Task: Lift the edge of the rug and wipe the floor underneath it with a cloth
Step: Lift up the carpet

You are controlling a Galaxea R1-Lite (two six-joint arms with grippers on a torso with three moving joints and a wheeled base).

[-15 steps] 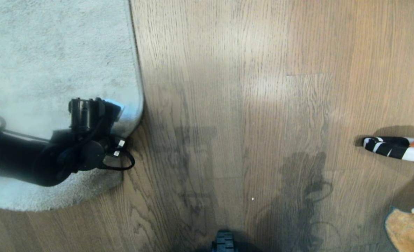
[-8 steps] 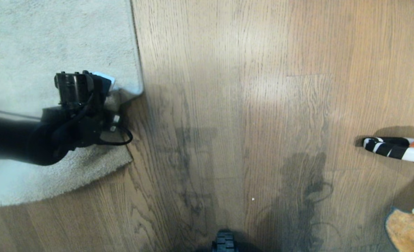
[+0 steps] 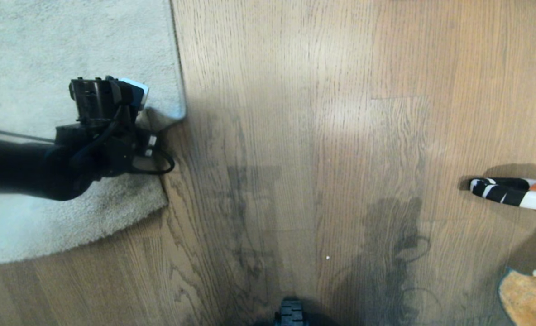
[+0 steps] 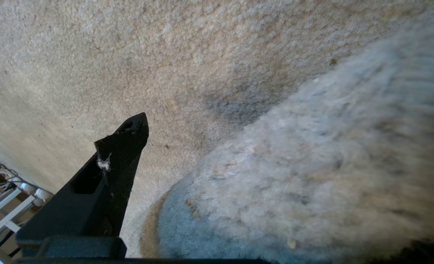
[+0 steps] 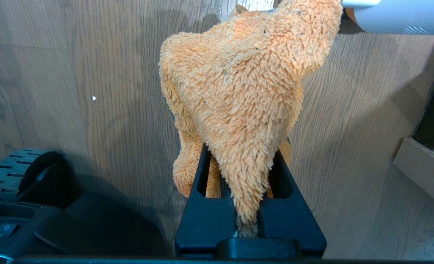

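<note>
Since the earlier frame, left gripper (image 3: 134, 97) has travelled toward 12 o'clock, dragging the rug edge (image 3: 159, 118) so that its corner now folds over the rug (image 3: 69, 40), baring more floor (image 3: 295, 136) at 6 o'clock. Its jaws stand spread wide, one finger (image 4: 123, 146) above the pile. Right gripper (image 5: 239, 190), at 4 o'clock, pinches the cloth (image 5: 239, 84) between closed jaws.

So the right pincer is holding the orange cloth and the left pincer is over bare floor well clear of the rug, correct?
Partly. The right pincer does hold the orange cloth. But the left pincer is not over bare floor: the head view shows it at the rug edge, with the corner bunched up beside it.
</note>
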